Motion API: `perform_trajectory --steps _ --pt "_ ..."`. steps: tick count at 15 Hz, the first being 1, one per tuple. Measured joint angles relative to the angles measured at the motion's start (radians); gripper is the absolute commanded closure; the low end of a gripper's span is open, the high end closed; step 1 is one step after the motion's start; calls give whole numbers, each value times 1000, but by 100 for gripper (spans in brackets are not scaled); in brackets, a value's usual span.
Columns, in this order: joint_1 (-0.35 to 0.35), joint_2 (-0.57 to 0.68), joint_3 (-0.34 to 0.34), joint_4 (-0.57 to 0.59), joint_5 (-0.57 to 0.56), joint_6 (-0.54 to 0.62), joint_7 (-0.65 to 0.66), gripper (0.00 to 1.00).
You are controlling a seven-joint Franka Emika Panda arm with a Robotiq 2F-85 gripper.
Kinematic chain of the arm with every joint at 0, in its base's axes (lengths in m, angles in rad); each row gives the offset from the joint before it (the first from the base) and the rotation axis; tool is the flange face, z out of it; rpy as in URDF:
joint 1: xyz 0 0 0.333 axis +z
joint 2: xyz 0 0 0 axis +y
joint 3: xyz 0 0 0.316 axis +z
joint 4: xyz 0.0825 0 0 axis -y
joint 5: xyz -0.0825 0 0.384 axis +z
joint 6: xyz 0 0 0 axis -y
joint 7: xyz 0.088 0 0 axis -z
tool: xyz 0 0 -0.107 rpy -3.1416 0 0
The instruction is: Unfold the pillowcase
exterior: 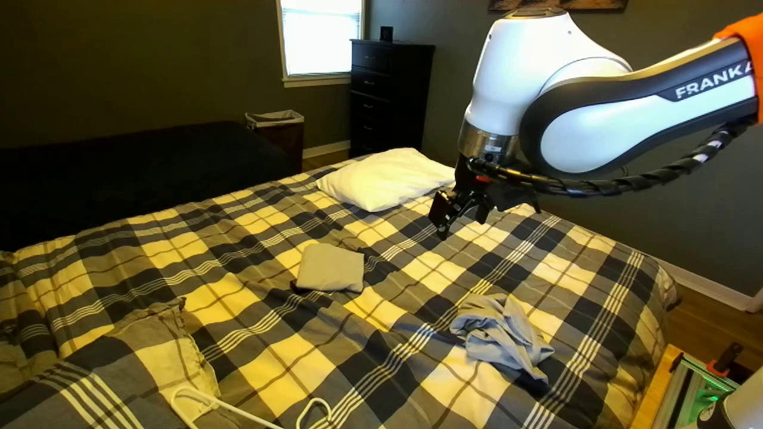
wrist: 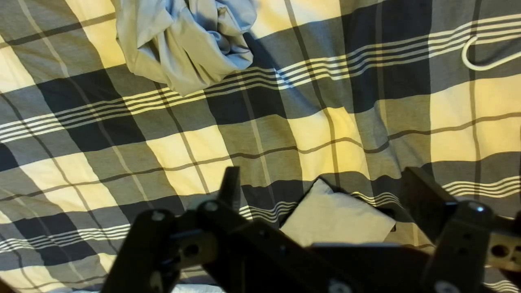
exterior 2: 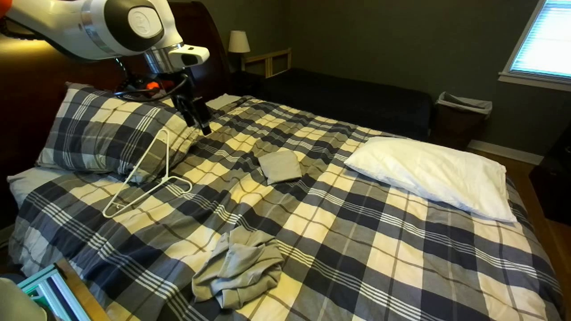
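The pillowcase (exterior: 503, 330) lies crumpled in a heap of grey-blue folds on the plaid bed (exterior: 417, 268), near the side where the robot's base stands. Its wrinkled mound (exterior 2: 241, 269) shows near the bottom in an exterior view, and in the wrist view the pillowcase (wrist: 187, 44) is cut off by the top edge. High over the bed, well apart from the fabric, hangs my gripper (exterior: 462, 223). Its black fingers (wrist: 231, 187) are spread wide in the wrist view with nothing held between them. Far below them, a beige cloth square (wrist: 342, 219) appears in the gap.
That beige square (exterior 2: 281, 167) rests mid-bed. A plump white pillow (exterior 2: 428, 174) lies farther off. A white hanger (exterior 2: 167, 156) leans against a plaid pillow (exterior 2: 102, 129) by the headboard. A metal-framed stand (exterior: 685, 381) borders the bed beside the pillowcase.
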Motion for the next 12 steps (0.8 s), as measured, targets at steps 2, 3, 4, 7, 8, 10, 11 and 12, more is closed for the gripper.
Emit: perform_trajectory --steps 2,3,4,7,8,10,11,12 --pt "0 0 0 0 0 0 0 0" --pt "0 0 0 0 0 0 0 0" --pt "0 0 0 0 0 0 0 0" --pt "3 0 -3 0 0 0 0 0" --pt "5 0 -8 0 0 -2 5 0" --pt "3 8 -30 1 0 -31 11 0" --pt "0 14 -47 2 0 -65 18 0" --pt "-7 18 -65 3 0 -103 27 0"
